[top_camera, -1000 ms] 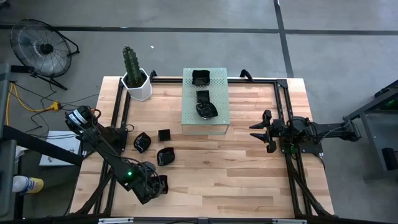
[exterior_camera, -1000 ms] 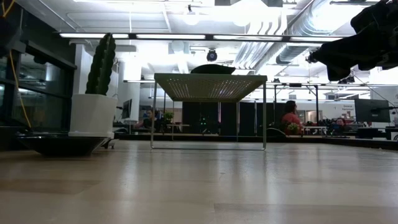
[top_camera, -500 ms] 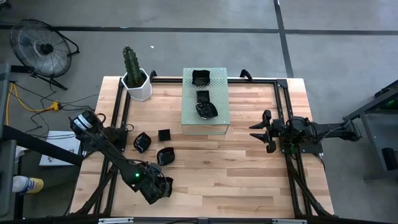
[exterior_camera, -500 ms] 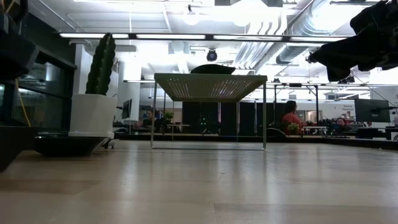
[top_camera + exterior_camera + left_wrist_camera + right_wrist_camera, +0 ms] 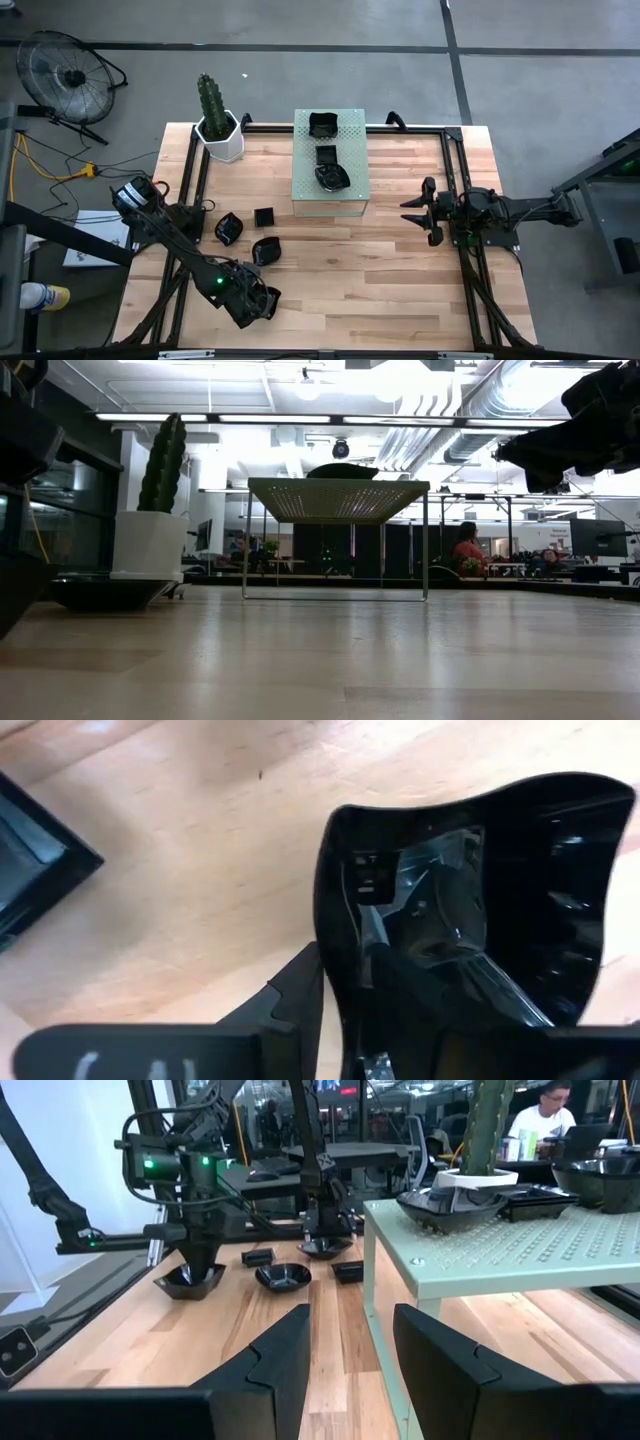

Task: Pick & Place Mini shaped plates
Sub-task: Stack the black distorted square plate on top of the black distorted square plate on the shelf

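Observation:
My left gripper (image 5: 258, 302) is at the table's near left, closing on a glossy black wavy-edged mini plate (image 5: 520, 900). The right wrist view shows that plate (image 5: 190, 1283) under the gripper, low at the tabletop. Three more black plates (image 5: 228, 230) (image 5: 264, 216) (image 5: 266, 250) lie on the wood to the left of the middle. Three others (image 5: 322, 124) (image 5: 326, 154) (image 5: 330, 177) sit on top of the pale green perforated stand (image 5: 352, 195). My right gripper (image 5: 412, 211) is open and empty at the right, pointing toward the stand. My left gripper straddles the plate's rim (image 5: 335, 920), one finger (image 5: 295, 995) outside the wall and the other (image 5: 440, 980) inside the hollow. The fingers come from above, pointing down. The plate sits level below them; whether its bottom touches the table I cannot tell.
A white hexagonal cactus pot (image 5: 220, 135) stands at the far left corner. Black frame rails (image 5: 190, 180) run along the left and right sides. Bare wood (image 5: 360, 280) lies between the two arms in front of the stand. A person (image 5: 466, 550) sits in the room behind.
My left gripper has moved a little toward the table's right and near edges and is not yet shut on the plate. In the low view the left arm has come lower into the picture's left side.

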Tool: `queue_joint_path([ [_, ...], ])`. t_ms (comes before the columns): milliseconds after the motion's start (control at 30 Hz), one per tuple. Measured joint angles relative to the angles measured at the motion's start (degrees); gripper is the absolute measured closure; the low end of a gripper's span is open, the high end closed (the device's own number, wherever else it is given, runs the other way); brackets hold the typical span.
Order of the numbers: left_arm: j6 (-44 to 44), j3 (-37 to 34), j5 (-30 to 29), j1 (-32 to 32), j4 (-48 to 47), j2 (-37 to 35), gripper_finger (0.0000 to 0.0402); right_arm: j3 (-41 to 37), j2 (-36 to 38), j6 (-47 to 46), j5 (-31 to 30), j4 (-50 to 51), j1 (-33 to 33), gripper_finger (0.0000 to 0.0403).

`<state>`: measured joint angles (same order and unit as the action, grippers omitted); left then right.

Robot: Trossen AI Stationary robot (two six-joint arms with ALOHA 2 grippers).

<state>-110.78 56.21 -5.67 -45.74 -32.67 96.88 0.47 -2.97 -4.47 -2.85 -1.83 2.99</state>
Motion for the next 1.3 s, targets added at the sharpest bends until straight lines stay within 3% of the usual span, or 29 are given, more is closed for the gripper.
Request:
queue_joint_path([
  [267,1.34,-0.01,-0.01,0.0,0.02,-0.42,0.0395,0.0,-0.05,0.0,0.0,-0.04,0.0,0.0263],
  [567,3.08,0.0,-0.57,0.02,0.11,-1.54,0.0399,0.01,-0.04,0.0,0.01,-0.07,-0.01,0.0263],
  [1167,6.0,-0.02,-24.57,0.06,-0.5,-10.65,0.0401,0.0,-0.01,0.0,0.02,-0.11,0.0,0.0263],
  [1300,7.47,-0.02,-26.33,1.44,-0.13,-11.45,0.0401,0.0,-0.01,0.0,0.02,-0.12,-0.01,0.0263],
])
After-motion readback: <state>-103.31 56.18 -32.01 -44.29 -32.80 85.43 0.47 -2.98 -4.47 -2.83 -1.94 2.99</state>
